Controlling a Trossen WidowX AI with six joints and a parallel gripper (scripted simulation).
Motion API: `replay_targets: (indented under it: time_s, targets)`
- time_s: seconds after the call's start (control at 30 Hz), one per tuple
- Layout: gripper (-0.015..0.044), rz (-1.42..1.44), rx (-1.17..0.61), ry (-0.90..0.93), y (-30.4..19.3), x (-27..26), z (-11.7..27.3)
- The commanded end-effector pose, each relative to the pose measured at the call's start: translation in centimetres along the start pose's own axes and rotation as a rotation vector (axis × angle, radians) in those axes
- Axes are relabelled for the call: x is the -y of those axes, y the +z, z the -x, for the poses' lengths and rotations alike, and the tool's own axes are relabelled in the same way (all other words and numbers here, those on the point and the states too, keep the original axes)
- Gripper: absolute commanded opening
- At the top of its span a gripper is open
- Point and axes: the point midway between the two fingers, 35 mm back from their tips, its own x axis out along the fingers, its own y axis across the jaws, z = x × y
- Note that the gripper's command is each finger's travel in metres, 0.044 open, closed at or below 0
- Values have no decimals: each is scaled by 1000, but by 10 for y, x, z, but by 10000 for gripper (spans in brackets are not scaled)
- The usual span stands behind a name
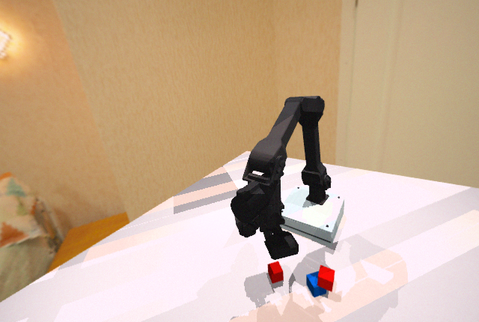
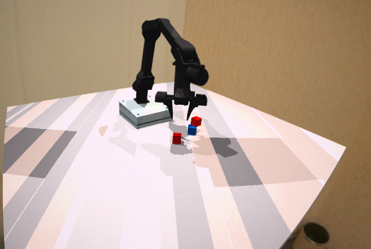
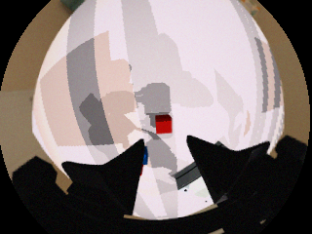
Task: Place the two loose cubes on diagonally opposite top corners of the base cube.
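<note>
The loose red block (image 1: 275,272) (image 2: 177,138) (image 3: 163,125) sits at twelve o'clock from the gripper (image 1: 283,246) (image 2: 179,119) (image 3: 166,140) in the wrist view, so its empty, spread fingers should line up straight before going down.

Two red cubes (image 1: 275,272) (image 2: 177,138) (image 3: 164,124), apparently one blue cube (image 1: 315,284) (image 2: 192,130) (image 3: 145,156).

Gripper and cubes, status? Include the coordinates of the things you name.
Gripper (image 2: 179,119) (image 3: 166,140) open, nothing held, above the table. One red cube (image 1: 325,278) (image 2: 196,121) on the blue base cube (image 1: 315,284) (image 2: 192,130). Other red cube (image 1: 275,272) (image 2: 177,138) (image 3: 163,124) on the table (image 1: 154,264) (image 2: 119,195) (image 3: 210,39), unplaced. Nothing seen blocking it.
</note>
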Motion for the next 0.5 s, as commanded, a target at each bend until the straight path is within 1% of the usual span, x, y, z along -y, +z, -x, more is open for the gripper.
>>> replay_targets:
  time_s: [0.0,0.13,0.27,0.47]
  targets:
    - [265,8,-22,-12,-6,4,-35]
    - [265,8,-22,-12,-6,4,-37]
    - [265,8,-22,-12,-7,4,-51]
    - [265,8,-22,-12,-7,4,-55]
